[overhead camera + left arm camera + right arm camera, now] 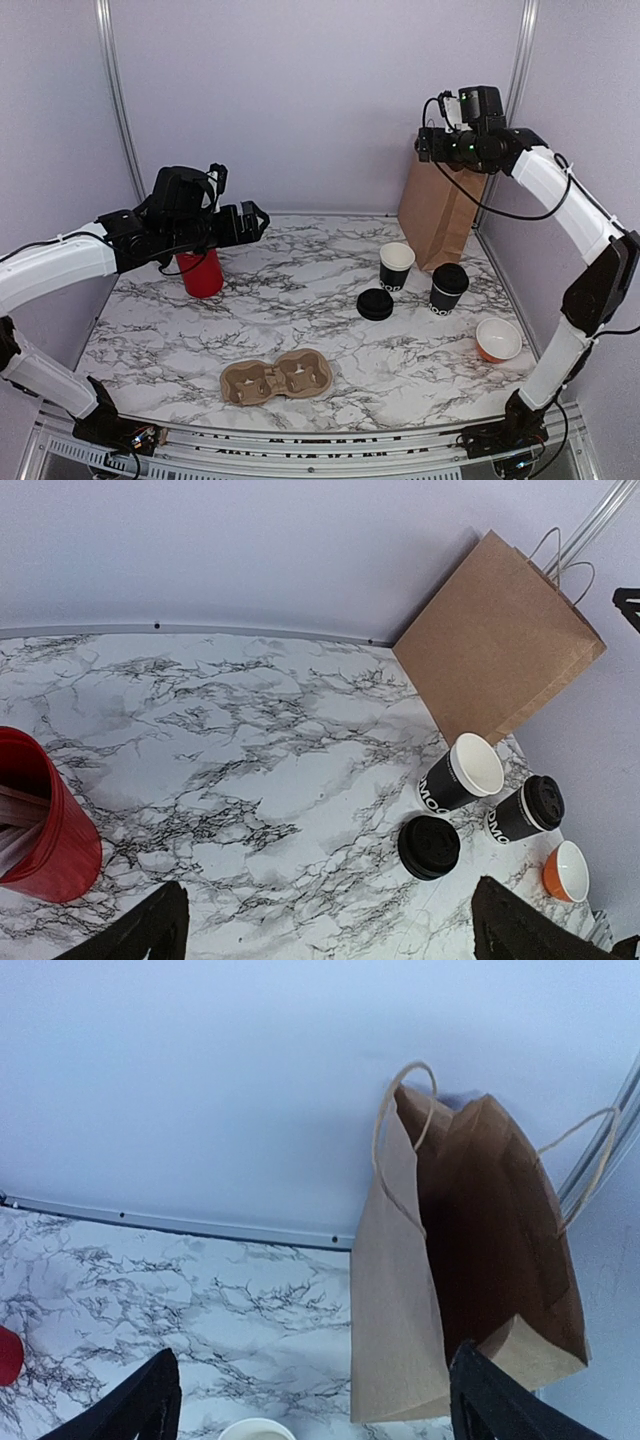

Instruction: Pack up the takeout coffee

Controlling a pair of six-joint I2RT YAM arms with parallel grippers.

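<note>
A black paper cup with a black lid on (448,288) stands right of centre; it also shows in the left wrist view (528,809). An open black cup with white inside (396,266) stands just left of it, and shows in the left wrist view (463,773). A loose black lid (375,304) lies on the table in front of the open cup. A cardboard two-cup carrier (276,379) lies at the near centre. A brown paper bag (437,208) stands open at the back right. My left gripper (262,222) is open and empty, high above the table's left. My right gripper (424,143) is open and empty, above the bag.
A tall red cup with white sticks (202,272) stands at the left, under my left arm. A small orange bowl (497,340) sits near the right edge. Walls close the back and sides.
</note>
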